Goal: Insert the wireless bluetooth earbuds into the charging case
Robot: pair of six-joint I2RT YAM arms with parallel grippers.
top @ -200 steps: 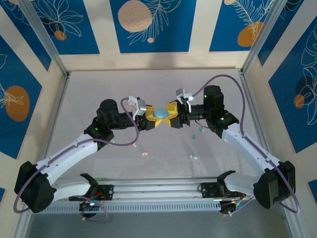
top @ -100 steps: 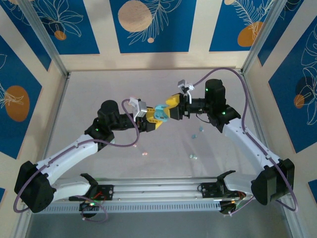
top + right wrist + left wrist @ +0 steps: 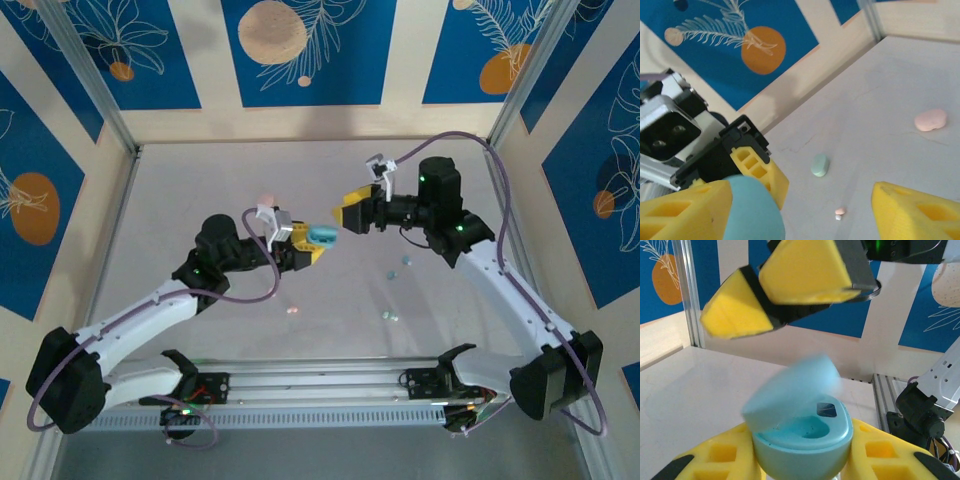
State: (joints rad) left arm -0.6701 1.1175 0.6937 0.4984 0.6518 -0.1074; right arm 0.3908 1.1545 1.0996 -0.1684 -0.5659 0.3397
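Left wrist: left gripper [image 3: 802,462] clamps the blue case [image 3: 805,440], lid [image 3: 790,390] tipped up. Right gripper [image 3: 765,295] hangs just above, jaws spread, empty. Top external: earbuds [image 3: 390,315] lie scattered on the table [image 3: 200,180], well apart from the case.

There are three charging cases: one pale blue case, one pink case and one pale green case. Several earbuds lie on the tabletop (tiny from above): pink earbuds [image 3: 292,310] toward the near edge, two pale blue earbuds [image 3: 405,260] and two pale green earbuds.
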